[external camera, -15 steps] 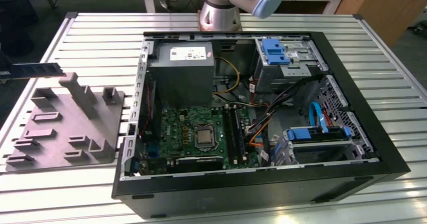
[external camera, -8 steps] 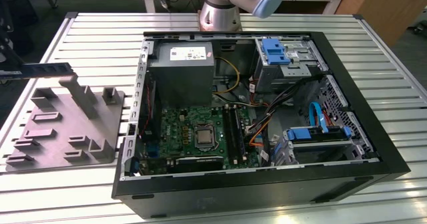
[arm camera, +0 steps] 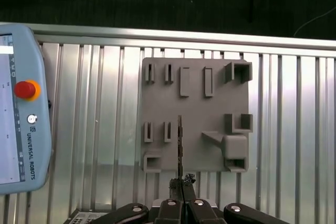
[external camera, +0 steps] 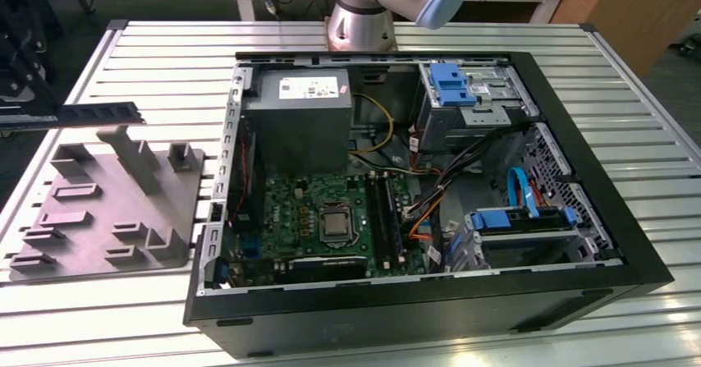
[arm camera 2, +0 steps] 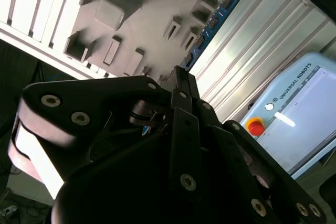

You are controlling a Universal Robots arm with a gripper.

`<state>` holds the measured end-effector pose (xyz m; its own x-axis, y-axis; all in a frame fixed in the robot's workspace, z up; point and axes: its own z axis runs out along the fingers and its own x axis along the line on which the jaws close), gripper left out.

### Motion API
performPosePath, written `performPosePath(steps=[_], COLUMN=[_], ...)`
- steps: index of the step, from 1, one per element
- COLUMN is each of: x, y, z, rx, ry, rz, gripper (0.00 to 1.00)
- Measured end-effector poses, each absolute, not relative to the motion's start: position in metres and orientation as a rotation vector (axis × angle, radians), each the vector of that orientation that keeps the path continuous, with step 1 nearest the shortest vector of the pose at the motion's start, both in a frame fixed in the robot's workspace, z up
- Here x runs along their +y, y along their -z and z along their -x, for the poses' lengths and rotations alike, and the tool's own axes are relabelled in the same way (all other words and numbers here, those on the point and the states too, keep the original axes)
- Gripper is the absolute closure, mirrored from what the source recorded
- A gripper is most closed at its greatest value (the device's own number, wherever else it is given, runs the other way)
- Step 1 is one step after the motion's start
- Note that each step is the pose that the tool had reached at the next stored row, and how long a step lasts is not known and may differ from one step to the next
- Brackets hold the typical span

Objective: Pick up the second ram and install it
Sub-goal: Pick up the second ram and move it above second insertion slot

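The hand (arm camera: 181, 183) is clamped on one end of the second ram (external camera: 101, 114), its dark fingers pressed together on the stick. In the first wrist view the stick runs straight out from the fingertips, seen thin and edge-on. In the second wrist view its flat side shows, a blue board with a row of black chips.

In the exterior view the ram is held level at the exterior view's left, its free end pointing toward the exterior view's right. It hangs high over the grey block (external camera: 98, 211) and looks clear of it. The block lies flat on the slatted metal table (external camera: 164, 63), its slots and posts facing up.

Just beside the block, on the exterior view's right, an open computer case (external camera: 438, 309) lies on its side. The motherboard (external camera: 295, 211) is exposed inside it, below a grey power supply box (external camera: 295, 129). The ram is well apart from that board.

Both wrist views show a pale control pendant (arm camera: 21, 129) with a red button (arm camera: 24, 89) lying on the table near the block. The arm (external camera: 367, 10) rises from the table's far side, behind the case.
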<state>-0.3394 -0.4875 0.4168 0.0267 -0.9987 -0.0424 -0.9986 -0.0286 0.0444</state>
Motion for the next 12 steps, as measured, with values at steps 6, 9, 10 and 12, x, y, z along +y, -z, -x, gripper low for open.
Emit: performPosePath(steps=[6, 9, 10, 12], x=[-0.487, -0.488, -0.487, -0.487], y=[-0.417, -0.417, -0.417, -0.417], z=[0.326, 0.32, 0.317, 0.313], rx=[-2.188, -2.188, -2.188, -2.188], ry=[0.096, 0.096, 0.096, 0.096], rz=[-2.249, -2.249, -2.249, -2.249], gripper=[0.89, 0.89, 0.89, 0.89])
